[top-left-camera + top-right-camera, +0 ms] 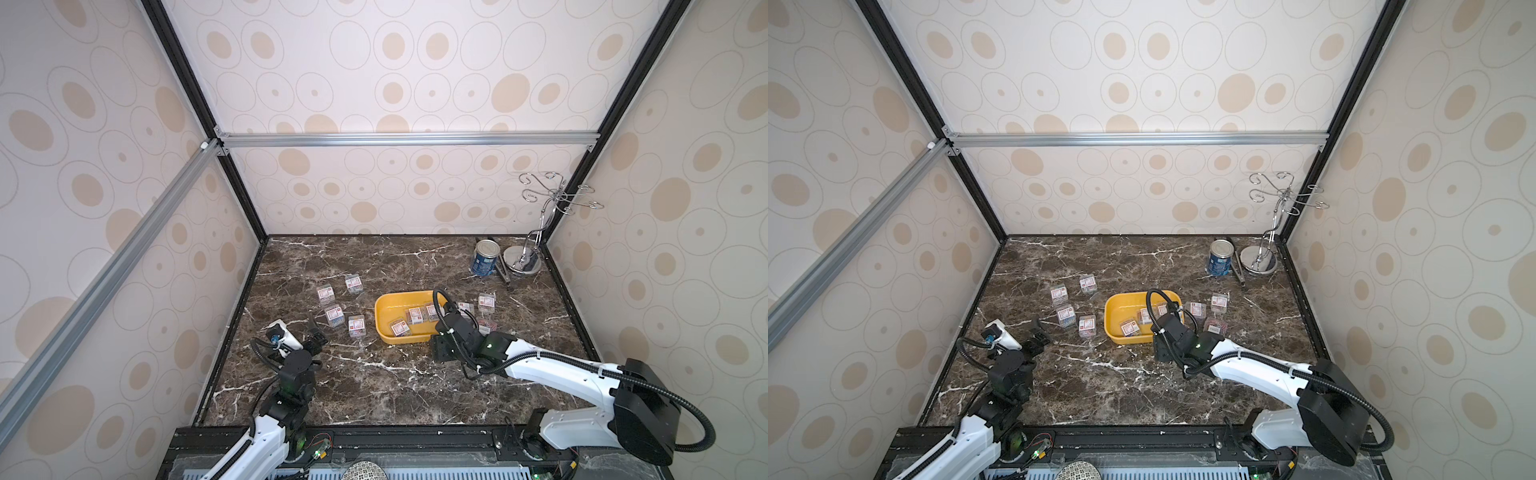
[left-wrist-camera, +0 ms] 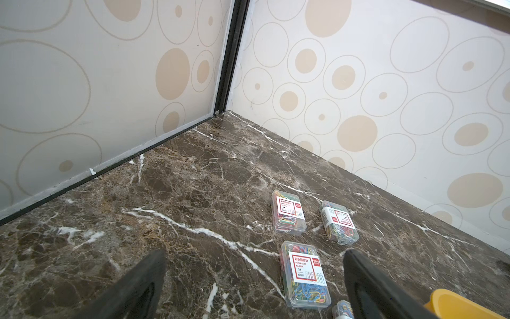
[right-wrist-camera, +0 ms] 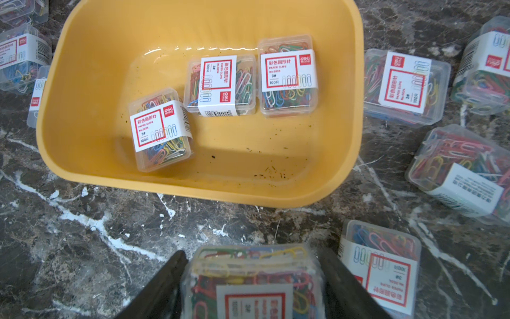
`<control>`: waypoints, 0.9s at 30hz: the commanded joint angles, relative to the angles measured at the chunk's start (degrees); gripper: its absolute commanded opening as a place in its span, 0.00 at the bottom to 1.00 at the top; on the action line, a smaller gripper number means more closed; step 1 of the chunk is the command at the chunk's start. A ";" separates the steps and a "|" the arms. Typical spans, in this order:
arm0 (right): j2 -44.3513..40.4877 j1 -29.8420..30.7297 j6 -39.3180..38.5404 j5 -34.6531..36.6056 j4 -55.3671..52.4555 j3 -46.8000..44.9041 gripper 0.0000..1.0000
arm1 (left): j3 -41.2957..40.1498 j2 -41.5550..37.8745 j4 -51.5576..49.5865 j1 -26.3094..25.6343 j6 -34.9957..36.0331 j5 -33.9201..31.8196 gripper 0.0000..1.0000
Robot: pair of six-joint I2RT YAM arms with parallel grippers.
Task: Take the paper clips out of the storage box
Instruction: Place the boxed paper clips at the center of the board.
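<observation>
**A:** Brown veined marble tabletop (image 1: 374, 374), spotted wall panels on three sides. What has the right gripper (image 3: 251, 252) got?

**B:** Its black fingers (image 3: 165, 284) pinch a clear held box (image 3: 254, 276) of coloured paper clips by two opposite sides. The held box is just outside the rim of the yellow storage tray (image 3: 69, 124), over bare marble. I cannot tell whether it touches the table.

**A:** And inside the tray?

**B:** Three clip boxes lie on its floor. A tilted box (image 3: 160, 129) lies by itself, and a touching pair (image 3: 219, 85) lies side by side, labels up.

**A:** Outside it?

**B:** Right-hand boxes (image 3: 404, 87) are scattered close beside the tray. A left-hand group (image 1: 333, 314) of four lies apart from it, seen in both top views.

**A:** The left gripper (image 2: 255, 253)?

**B:** It is spread wide with nothing between the fingers, over marble near that left-hand group.

**A:** Anything further off?

**B:** A blue-labelled tin can (image 1: 485, 257) stands beside a chrome wire hook stand (image 1: 519, 261) in the far right corner.
</observation>
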 commanded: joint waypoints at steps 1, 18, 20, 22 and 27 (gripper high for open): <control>2.06 0.38 2.07 2.31 1.55 -1.14 0.61 | 0.81 -0.12 -0.54 0.15 -1.12 -1.31 1.00; 10.23 -0.13 3.26 8.50 4.19 -4.45 0.62 | 0.81 -0.11 -0.70 0.15 -1.25 -1.45 1.00; 11.27 -1.60 2.92 7.59 5.08 -4.45 0.61 | 0.81 -0.06 -0.73 0.20 -1.25 -1.40 1.00; 11.81 -3.47 2.23 6.70 6.02 -4.51 0.62 | 0.90 -0.01 -0.58 0.15 -1.17 -1.35 1.00; 11.88 -7.07 1.07 5.84 7.73 -4.82 0.62 | 0.90 0.16 -0.52 0.15 -1.17 -1.38 1.00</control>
